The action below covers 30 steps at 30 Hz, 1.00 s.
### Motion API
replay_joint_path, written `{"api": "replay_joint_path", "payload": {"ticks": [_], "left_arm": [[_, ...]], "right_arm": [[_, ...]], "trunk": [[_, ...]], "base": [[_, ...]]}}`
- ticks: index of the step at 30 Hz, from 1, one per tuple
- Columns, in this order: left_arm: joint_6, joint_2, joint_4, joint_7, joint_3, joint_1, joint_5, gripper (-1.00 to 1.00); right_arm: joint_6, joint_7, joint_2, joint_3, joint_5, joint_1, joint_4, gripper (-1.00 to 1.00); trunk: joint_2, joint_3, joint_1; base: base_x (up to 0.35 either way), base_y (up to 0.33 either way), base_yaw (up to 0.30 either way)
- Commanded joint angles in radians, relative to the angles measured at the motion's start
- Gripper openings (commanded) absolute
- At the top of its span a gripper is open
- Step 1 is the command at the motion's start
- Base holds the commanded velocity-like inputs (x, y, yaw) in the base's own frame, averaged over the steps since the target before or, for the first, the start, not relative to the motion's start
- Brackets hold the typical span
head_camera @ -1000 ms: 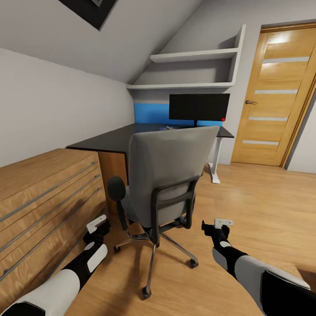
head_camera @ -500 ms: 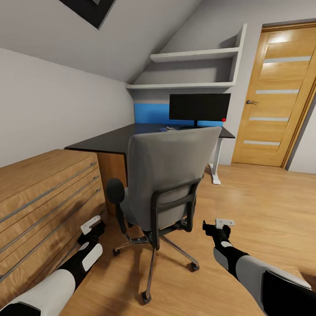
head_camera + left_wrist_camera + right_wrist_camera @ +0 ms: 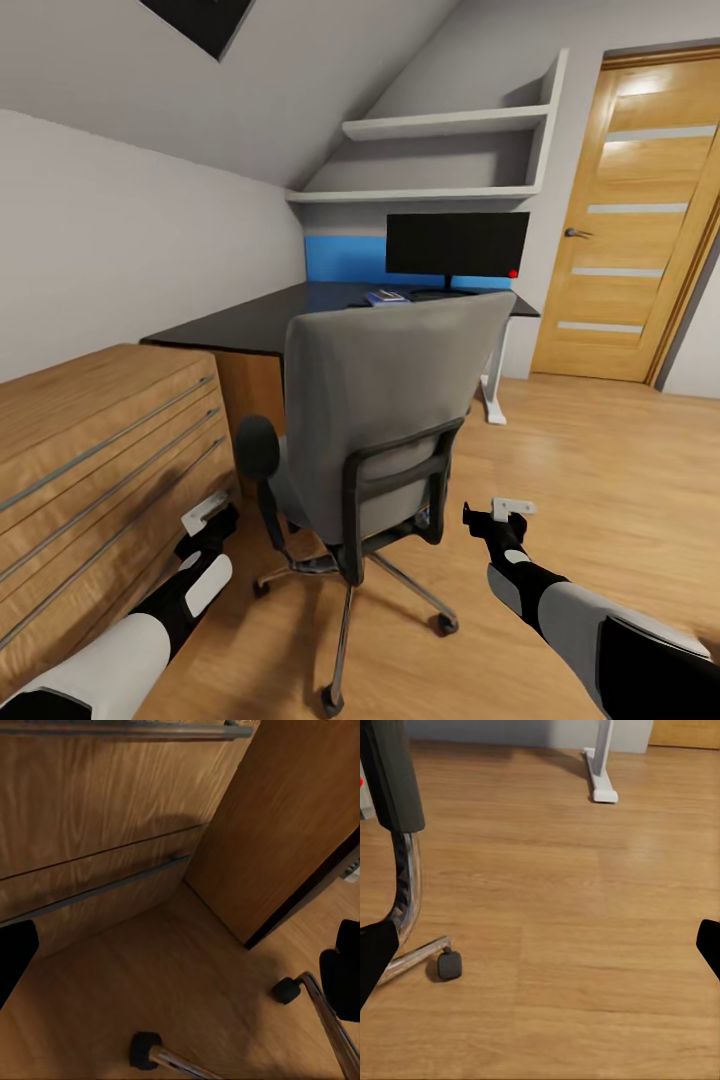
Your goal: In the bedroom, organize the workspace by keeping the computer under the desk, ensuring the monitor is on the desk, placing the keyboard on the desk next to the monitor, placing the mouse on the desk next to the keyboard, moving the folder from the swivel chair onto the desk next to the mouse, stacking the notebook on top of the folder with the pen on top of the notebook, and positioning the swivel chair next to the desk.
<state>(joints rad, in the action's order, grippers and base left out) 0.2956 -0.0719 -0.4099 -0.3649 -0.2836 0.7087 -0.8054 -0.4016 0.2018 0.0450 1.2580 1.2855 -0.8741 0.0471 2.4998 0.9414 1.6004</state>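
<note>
1. The left end effector [image 3: 207,514] is held low over the wooden floor [image 3: 600,450], just beside the light wooden drawer chest [image 3: 90,440]; in the left wrist view its dark fingertips [image 3: 15,960] are spread to the picture's sides, so it is released and nothing is grasped.
2. The right end effector [image 3: 497,512] is held low over the floor at the other side of the swivel chair [image 3: 385,400]; its fingertips [image 3: 375,952] are likewise seen wide apart, released and empty.
3. The swivel chair is seen between the two arms, its grey back turned toward the camera, its chrome base and black casters [image 3: 449,964] on the floor, close to the worktop [image 3: 270,318].
4. On the glossy black worktop, a small blue flat item [image 3: 386,296] is seen just beside the ring base of the monitor; what it is cannot be told.
5. The monitor [image 3: 457,243] is stood upright near the worktop's far edge, a red dot at its lower corner.
6. White shelves [image 3: 440,125] are mounted above, and a wooden door [image 3: 630,210] is seen to the right.
</note>
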Motion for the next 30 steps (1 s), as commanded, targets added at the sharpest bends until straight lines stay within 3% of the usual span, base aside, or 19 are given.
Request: {"api": "replay_joint_path", "payload": {"ticks": [1, 10, 30], "left_arm": [[0.003, -0.001, -0.001, -0.006, -0.008, 0.0, -0.008, 1.0], [-0.054, -0.002, -0.001, -0.004, -0.008, 0.001, -0.009, 1.0], [-0.064, 0.001, -0.001, -0.004, -0.009, 0.001, -0.008, 1.0]], "right_arm": [[0.0, 0.008, 0.001, 0.009, 0.005, 0.0, 0.004, 1.0], [0.0, 0.008, 0.001, 0.01, 0.005, 0.0, 0.004, 1.0], [0.0, 0.008, -0.002, 0.011, 0.005, 0.0, 0.005, 1.0]], "trunk": [[0.0, 0.001, 0.0], [0.0, 0.001, 0.0], [0.0, -0.003, 0.0]], "base": [[0.175, 0.0, 0.0], [0.213, 0.0, 0.0], [0.012, 0.0, -0.051]]}}
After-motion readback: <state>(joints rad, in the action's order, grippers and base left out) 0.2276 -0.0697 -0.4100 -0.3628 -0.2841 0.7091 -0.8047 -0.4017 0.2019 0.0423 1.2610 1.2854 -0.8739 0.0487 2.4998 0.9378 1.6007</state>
